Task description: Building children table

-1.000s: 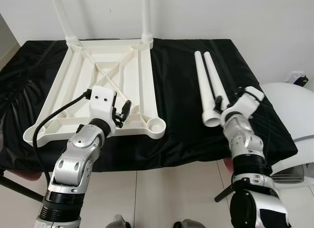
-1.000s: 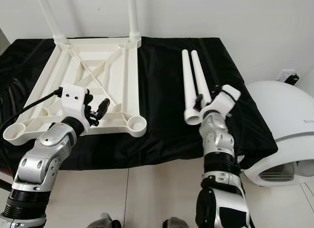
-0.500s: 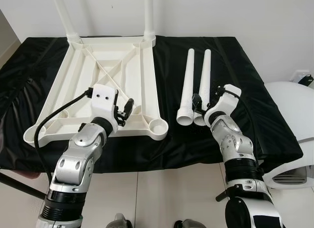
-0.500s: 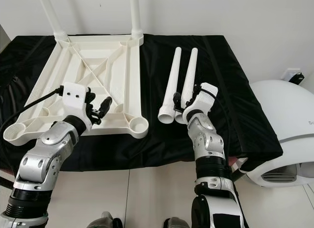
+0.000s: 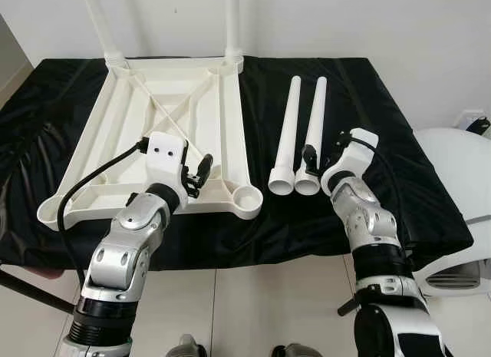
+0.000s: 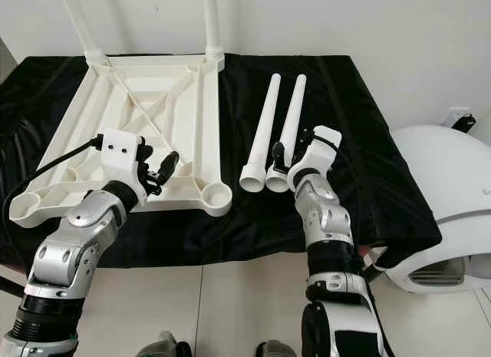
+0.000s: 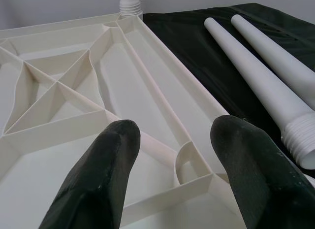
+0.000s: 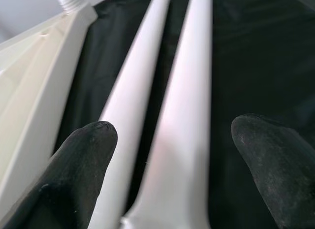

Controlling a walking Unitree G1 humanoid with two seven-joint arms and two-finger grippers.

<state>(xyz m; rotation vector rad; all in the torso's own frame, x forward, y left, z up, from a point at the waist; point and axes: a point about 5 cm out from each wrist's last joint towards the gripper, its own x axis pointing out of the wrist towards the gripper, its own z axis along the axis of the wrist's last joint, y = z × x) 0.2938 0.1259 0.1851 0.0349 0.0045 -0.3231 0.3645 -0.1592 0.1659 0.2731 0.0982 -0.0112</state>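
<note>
Approx half done: upturned tabletop (image 5: 165, 127) on bench (image 5: 368, 96) has 2 legs fitted at 12 o'clock. 2 loose legs (image 5: 301, 134) lie at 3 o'clock. Right gripper (image 5: 322, 153) open astride them, holding nothing; left gripper (image 5: 198, 171) open, empty, over tabletop's near edge.

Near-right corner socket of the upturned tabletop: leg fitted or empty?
Empty. The socket shows as an open ring on the tabletop, and two loose legs lie on the black cloth beside it.

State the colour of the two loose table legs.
White loose table legs, clearest in the left eye view.
</note>
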